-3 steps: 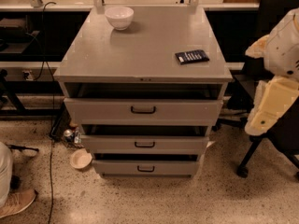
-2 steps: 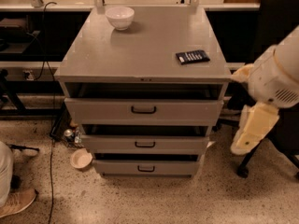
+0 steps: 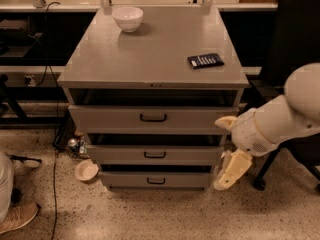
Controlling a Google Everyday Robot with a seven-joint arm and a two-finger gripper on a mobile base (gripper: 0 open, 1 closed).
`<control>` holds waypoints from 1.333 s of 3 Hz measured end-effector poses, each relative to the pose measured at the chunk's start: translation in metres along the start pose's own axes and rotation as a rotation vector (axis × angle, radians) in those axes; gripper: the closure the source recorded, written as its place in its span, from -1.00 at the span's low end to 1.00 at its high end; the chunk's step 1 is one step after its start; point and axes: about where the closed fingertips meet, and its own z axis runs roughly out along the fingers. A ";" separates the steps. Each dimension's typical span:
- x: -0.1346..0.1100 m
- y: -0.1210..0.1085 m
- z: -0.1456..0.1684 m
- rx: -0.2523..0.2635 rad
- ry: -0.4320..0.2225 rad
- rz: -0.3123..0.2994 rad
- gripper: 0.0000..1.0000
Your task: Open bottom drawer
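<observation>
Camera view looks down on a grey cabinet whose flat top serves as a table (image 3: 150,54), carrying a white bowl (image 3: 128,18) near the back left and a dark flat device (image 3: 205,60) toward the right. The bottom drawer (image 3: 125,179) sits lowest of three, just above the speckled floor, its small dark loop handle (image 3: 156,180) centred on the front and untouched. Above it come the middle drawer (image 3: 115,154) and the taller top drawer (image 3: 110,118). The gripper (image 3: 231,171) hangs off the cabinet's right front corner, level with the bottom drawer but beside it, pointing down and to the left; its jaws are wide open. It seems held low and to the side so it can swing across to the handle without striking the drawer fronts above. The pull looks not yet begun: nothing touches the handle.
</observation>
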 end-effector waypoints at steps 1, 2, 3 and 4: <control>0.006 -0.001 0.072 -0.057 -0.084 0.037 -1.00; 0.006 -0.001 0.072 -0.057 -0.084 0.037 -1.00; 0.020 -0.004 0.099 -0.088 -0.093 0.009 -1.00; 0.038 -0.009 0.132 -0.118 -0.090 -0.046 -1.00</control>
